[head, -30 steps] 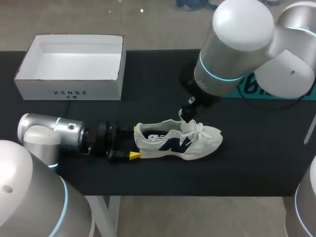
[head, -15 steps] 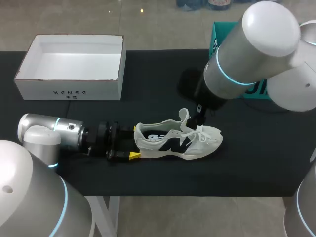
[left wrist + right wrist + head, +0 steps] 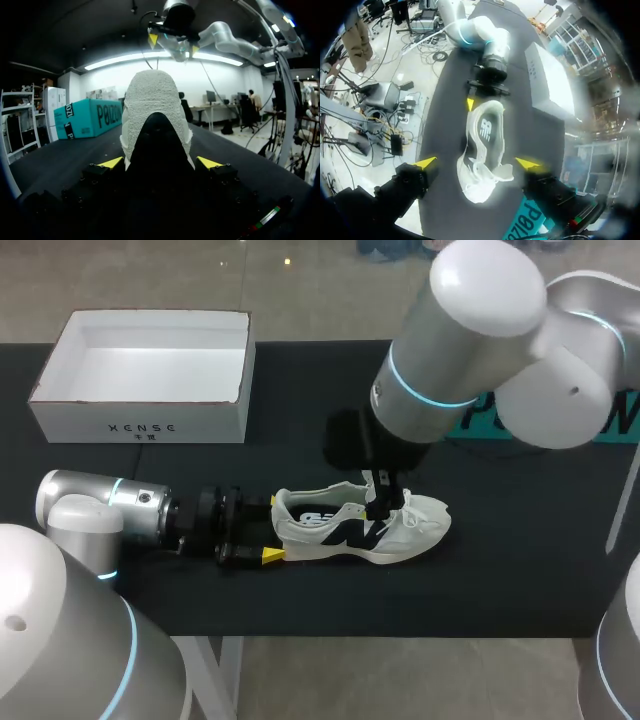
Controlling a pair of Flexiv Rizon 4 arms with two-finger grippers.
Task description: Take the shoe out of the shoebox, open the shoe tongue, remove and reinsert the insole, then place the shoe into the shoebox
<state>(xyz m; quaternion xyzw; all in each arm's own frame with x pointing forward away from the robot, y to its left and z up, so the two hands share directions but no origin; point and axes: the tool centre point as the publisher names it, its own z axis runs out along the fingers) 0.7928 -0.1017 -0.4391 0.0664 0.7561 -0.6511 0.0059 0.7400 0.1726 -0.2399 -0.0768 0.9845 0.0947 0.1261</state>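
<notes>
A white sneaker point(image 3: 400, 525) with a dark side logo lies on its sole on the black table point(image 3: 520, 550), toe to the right. My left gripper point(image 3: 272, 529) lies level at the heel, one yellow tip on each side, shut on it. In the left wrist view the heel point(image 3: 155, 107) fills the space in my left gripper point(image 3: 160, 162). My right gripper point(image 3: 380, 502) hangs open just above the shoe's laces and tongue, and it partly hides the tongue. From the right wrist, the sneaker point(image 3: 482, 150) lies below my right gripper point(image 3: 476, 162), between its spread tips.
The open white shoebox point(image 3: 150, 375) stands empty at the back left, also seen as the shoebox point(image 3: 550, 82) in the right wrist view. A teal box point(image 3: 470, 420) lies at the back right behind my right arm. My right gripper point(image 3: 172, 42) shows above the shoe.
My right arm has swung left and forward, bringing its open gripper from behind the shoe to over the laces. The raised tongue is now partly hidden. Left arm and shoe have not moved.
</notes>
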